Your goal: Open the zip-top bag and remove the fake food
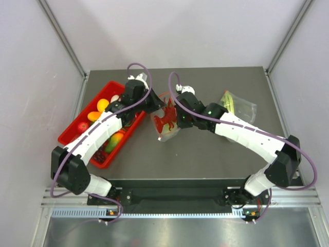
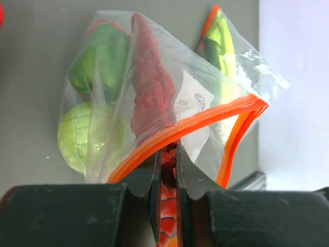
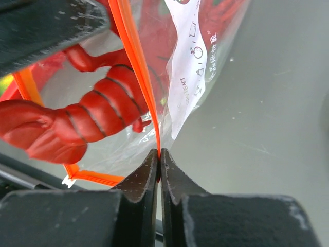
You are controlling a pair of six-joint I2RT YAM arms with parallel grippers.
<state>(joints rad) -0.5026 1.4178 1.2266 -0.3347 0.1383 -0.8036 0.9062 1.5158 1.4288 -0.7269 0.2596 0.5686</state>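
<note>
The left gripper [image 2: 168, 154] is pinched almost shut on the red toy lobster [image 2: 205, 117], and the right gripper [image 3: 159, 157] is clamped tight on the red-orange zip strip of one lip, so only the right one has hold of the zip-top bag [image 1: 165, 123]. The bag sits between them at the middle of the table [image 1: 205, 159], just right of a red tray [image 1: 72, 135]. The step in hand looks like drawing the lobster out through the mouth, since the strip already loops open at one end. Next, the right gripper likely has to keep its lip while the left one pulls clear the fake food [image 2: 149, 87], a red toy lobster beside a pale cabbage [image 2: 77, 134]. A white label [image 3: 187, 62] carries small pictograms and print too fine to read.
</note>
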